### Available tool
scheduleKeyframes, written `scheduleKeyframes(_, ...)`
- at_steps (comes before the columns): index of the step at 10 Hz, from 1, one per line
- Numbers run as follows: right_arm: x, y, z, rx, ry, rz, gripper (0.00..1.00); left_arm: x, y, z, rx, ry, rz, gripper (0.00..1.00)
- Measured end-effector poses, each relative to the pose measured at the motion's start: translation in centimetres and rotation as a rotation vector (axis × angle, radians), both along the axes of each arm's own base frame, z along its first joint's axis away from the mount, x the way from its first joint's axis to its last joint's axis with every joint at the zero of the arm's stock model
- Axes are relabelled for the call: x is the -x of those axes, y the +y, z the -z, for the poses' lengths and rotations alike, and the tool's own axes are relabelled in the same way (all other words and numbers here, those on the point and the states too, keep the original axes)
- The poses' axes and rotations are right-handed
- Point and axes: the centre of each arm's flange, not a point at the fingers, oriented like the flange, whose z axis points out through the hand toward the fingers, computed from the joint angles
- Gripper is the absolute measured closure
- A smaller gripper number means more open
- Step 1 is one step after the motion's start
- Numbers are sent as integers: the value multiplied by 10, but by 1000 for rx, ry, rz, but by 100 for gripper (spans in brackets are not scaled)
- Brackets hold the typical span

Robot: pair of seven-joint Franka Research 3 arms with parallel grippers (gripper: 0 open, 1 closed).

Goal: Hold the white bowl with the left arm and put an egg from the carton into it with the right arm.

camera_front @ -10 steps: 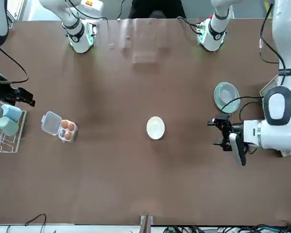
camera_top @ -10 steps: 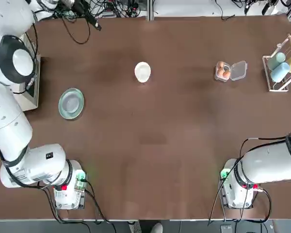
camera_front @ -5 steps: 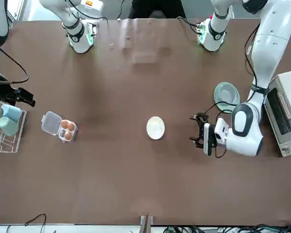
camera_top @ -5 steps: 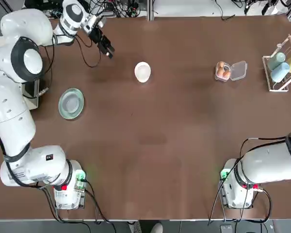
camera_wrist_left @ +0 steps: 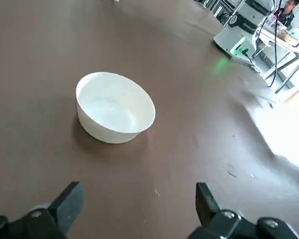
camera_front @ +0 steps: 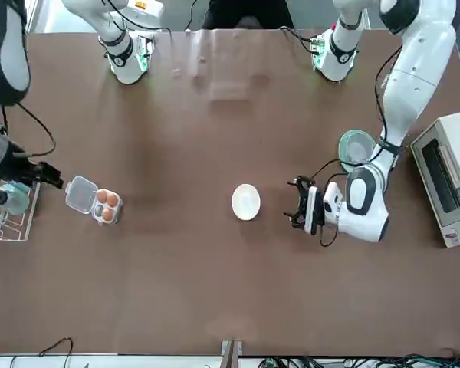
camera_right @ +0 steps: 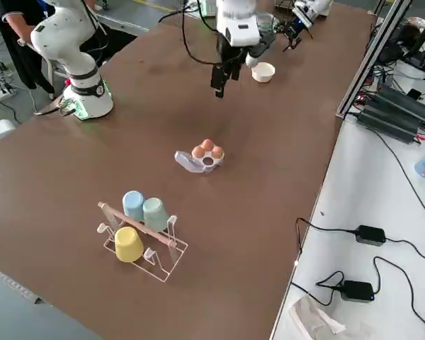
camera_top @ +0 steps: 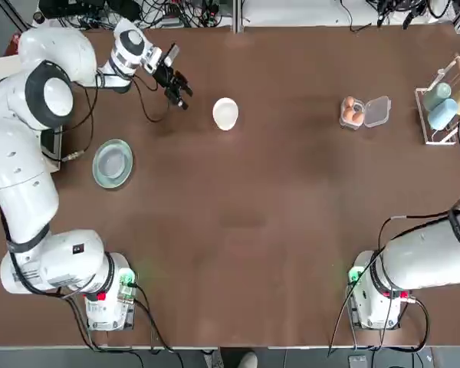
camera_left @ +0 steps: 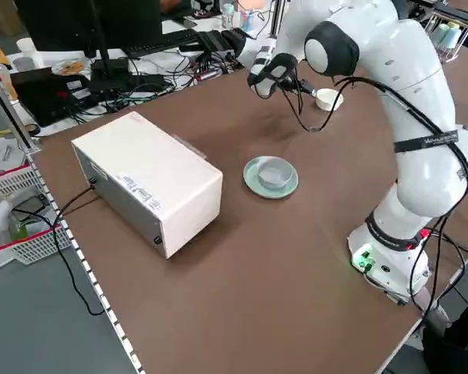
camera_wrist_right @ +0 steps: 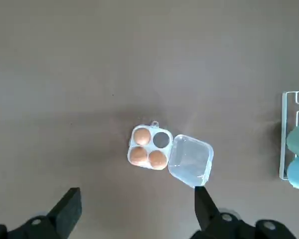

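The left gripper (camera_top: 178, 87) is seen low over the brown table (camera_top: 245, 222), its fingers (camera_wrist_left: 67, 204) spread wide with nothing between them and nothing touched. The white bowl (camera_top: 225, 113) stands upright and empty just ahead of the open fingers, near them but clearly apart, as the left wrist view shows with bare table lying between bowl (camera_wrist_left: 115, 107) and fingertips. In the front view the same gripper (camera_front: 297, 212) is pointed at the bowl (camera_front: 245, 202) from beside it. Behind this gripper, toward the arm's base, a glass plate (camera_top: 113, 162) lies flat, and a white box-shaped appliance (camera_left: 148, 181) sits farther out at the table edge.

The right gripper (camera_right: 219, 76) is held high above the table, pointing down, its fingers (camera_wrist_right: 68, 205) likewise parted wide and empty. Below it and somewhat ahead, well apart from the fingers, the carton (camera_wrist_right: 169, 153) lies with its clear lid folded open flat. Three brown eggs fill three of its four cups, one egg (camera_wrist_right: 141, 136) next to the vacant cup. In the top view the carton (camera_top: 364, 112) is placed well away from the bowl, and a wire rack with pastel cups (camera_top: 445, 107) stands just beyond the carton, at the table's edge.
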Motion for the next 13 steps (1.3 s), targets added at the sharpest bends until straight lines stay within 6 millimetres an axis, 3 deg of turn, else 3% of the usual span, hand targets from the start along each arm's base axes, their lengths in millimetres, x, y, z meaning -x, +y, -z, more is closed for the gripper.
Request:
scheduleKeyframes(3, -36, 2, 103, 24, 29, -3, 0, 0, -18, 3, 40, -6, 23, 0)
scheduleKeyframes(5, -47, 5, 151, 33, 34, -8, 0, 2, -41, 1, 69, -60, 39, 0)
scheduleKeyframes(7, -53, 4, 185, 42, -1, -9, 0, -5, -43, 8, 105, -241, 79, 0)
scheduleKeyframes(9, -50, -4, 218, 44, -13, -6, 0, -2, -48, 22, 106, -294, 94, 0)
scheduleKeyframes(11, -42, -16, 234, 30, -7, -3, 0, 8, -59, 39, 124, -298, 70, 0)
scheduleKeyframes(13, -27, -15, 254, -6, -29, 31, 0, 18, -72, 48, 124, -291, 60, 0)
